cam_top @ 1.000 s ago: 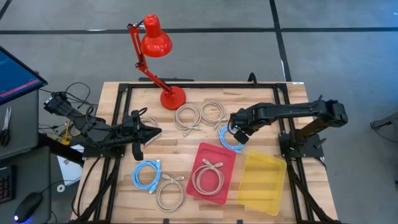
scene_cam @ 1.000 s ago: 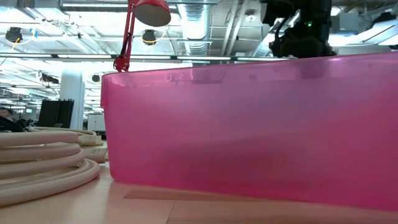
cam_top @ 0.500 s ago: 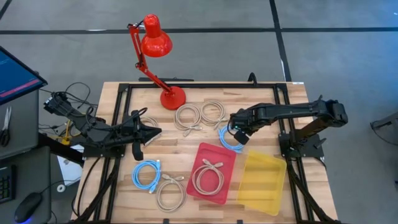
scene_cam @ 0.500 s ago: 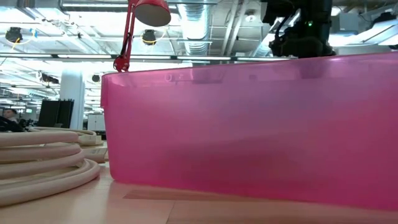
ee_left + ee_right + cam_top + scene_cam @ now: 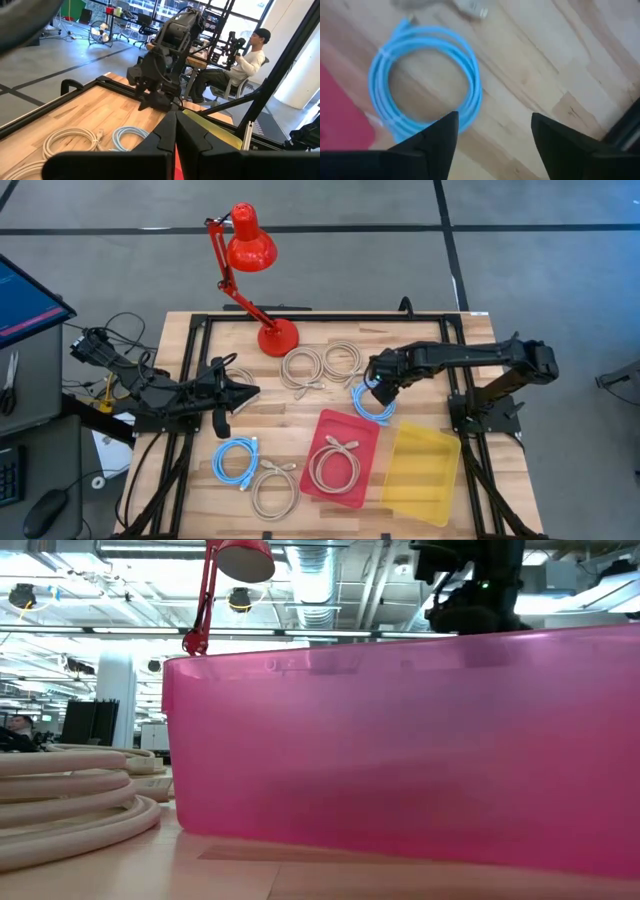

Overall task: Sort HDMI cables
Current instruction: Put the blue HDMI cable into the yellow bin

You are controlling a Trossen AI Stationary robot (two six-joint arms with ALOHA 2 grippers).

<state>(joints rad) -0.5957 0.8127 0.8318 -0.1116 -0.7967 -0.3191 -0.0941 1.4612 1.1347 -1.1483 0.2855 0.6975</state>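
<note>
The low view is almost filled by the wall of the pink bin; its contents and the bench behind it are hidden there, and only stacked turns of a tan coil show at the edge, cut off by the frame. In the high view the right gripper overlaps the rim of a light blue coil — contact cannot be confirmed.

Containers (high view):
- Pink bin: holds one tan coil, lying flat, with its connector ends pointing toward the lamp side.
- Yellow bin: beside the pink bin, not touching it; nothing visible inside.

Loose coils on the bench, all lying flat:
- Two tan coils and, side by side near the red lamp.
- A second light blue coil and a tan coil, touching, at the front.

The right wrist view shows the fingers spread wide above the blue coil, gripping nothing. The left gripper waits at the bench's left side; its fingers are pressed together (left wrist view).
</note>
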